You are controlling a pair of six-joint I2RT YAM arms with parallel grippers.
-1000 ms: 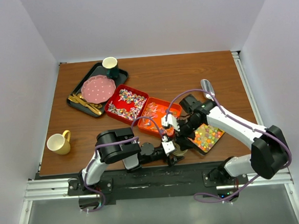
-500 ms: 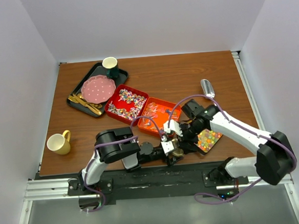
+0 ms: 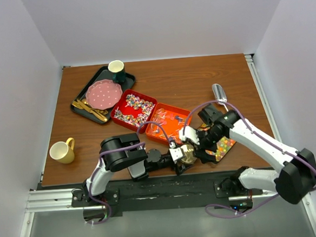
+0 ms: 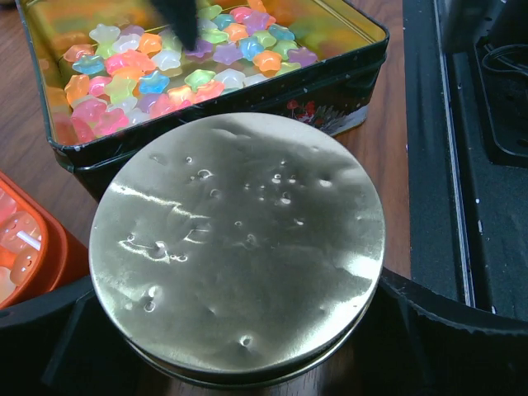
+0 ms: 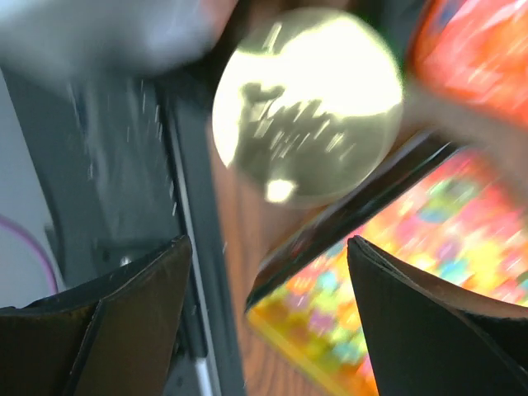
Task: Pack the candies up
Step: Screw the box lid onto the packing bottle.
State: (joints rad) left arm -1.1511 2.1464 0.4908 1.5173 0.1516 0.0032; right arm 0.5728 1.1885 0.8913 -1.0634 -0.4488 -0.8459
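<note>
Star-shaped candies (image 4: 190, 70) in many colours fill a dark rectangular tin (image 4: 334, 99), also seen from above as the tin (image 3: 228, 142). Wrapped candies (image 3: 134, 108) lie in a red tray, lollipops (image 3: 166, 120) in the orange one. A round gold lid (image 4: 239, 247) sits right in front of the tin, between the fingers (image 4: 49, 334) of my left gripper (image 3: 178, 154), which touch it on both sides. My right gripper (image 5: 268, 247) hangs open over the tin's near corner, close to the lid (image 5: 305, 103); its view is blurred. One of its fingertips (image 4: 177, 21) dips over the candies.
A silver scoop (image 3: 218, 92) lies behind the tin. At the back left, a black tray (image 3: 81, 105) holds a pink plate (image 3: 103, 93), a green cup (image 3: 116, 71) and gold cutlery (image 3: 89, 108). A yellow mug (image 3: 61, 151) stands at the near left.
My right gripper has swung from above the orange tray's edge rightward and nearer, over the tin next to the lid. The left gripper and lid have barely shifted.
</note>
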